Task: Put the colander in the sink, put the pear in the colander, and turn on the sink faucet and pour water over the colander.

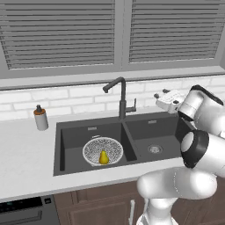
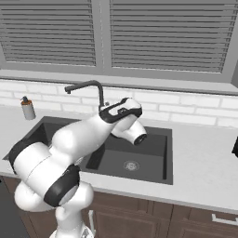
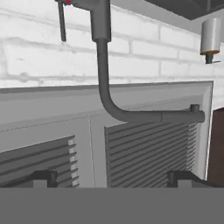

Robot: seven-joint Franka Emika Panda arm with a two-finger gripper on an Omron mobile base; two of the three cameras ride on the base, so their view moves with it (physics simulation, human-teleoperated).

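Gripper (image 3: 112, 178) gapes wide, empty, before my inverted view of the dark grey right-angled faucet (image 3: 103, 65); its fingertips (image 3: 43, 177) barely show.

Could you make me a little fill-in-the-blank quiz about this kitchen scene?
1. The pear sits inside the ____.
2. The colander rests in the ____ basin of the sink, seen from the left base view.
3. The faucet spout points toward the ____ basin.
4. The soap bottle stands on the counter to the ____ of the sink.

Missing words: colander; left; left; left
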